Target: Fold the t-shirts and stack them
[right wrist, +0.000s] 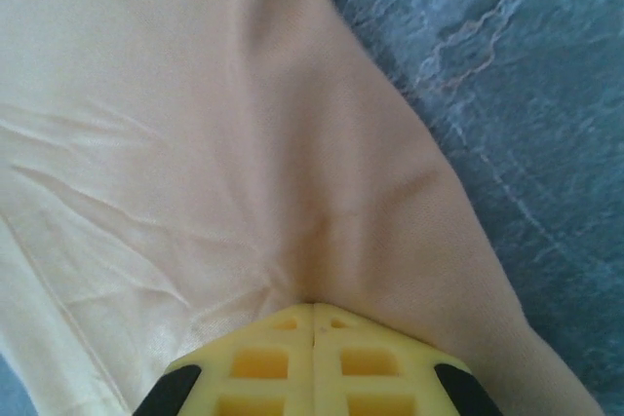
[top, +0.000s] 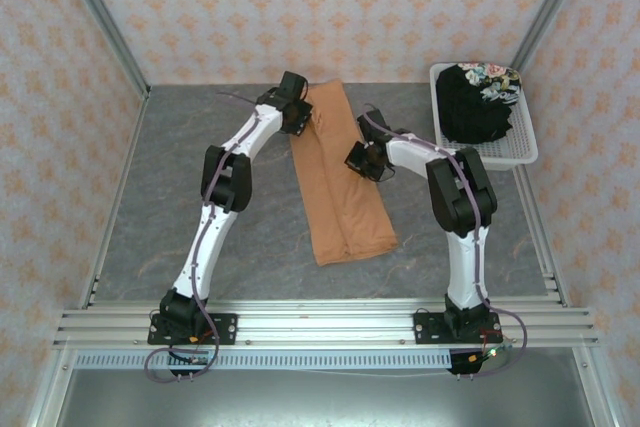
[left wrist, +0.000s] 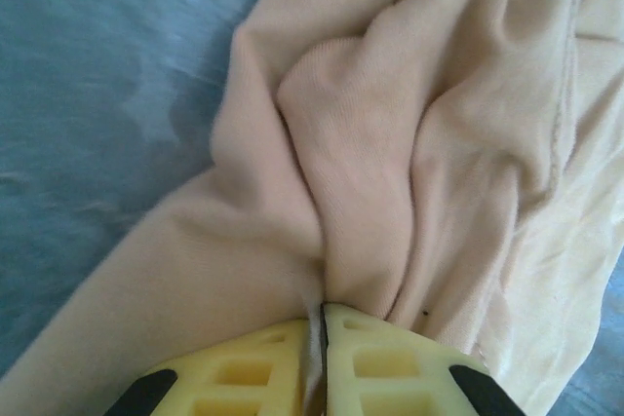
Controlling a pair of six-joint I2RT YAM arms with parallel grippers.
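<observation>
The left gripper point(left wrist: 324, 326) is part open around a bunched fold of the orange t-shirt point(top: 338, 187) near its far end. The right gripper point(right wrist: 312, 315) is pinched on the shirt's right edge. The shirt is laid as a long folded strip on the grey table point(top: 180, 177) between the arms. The black t-shirt point(top: 472, 107), floral patch uppermost, is held in the white mesh basket point(top: 522, 152) at far right.

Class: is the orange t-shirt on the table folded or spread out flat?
Folded, at least partly: the orange t-shirt lies as a long narrow strip, its layers doubled lengthwise.
</observation>
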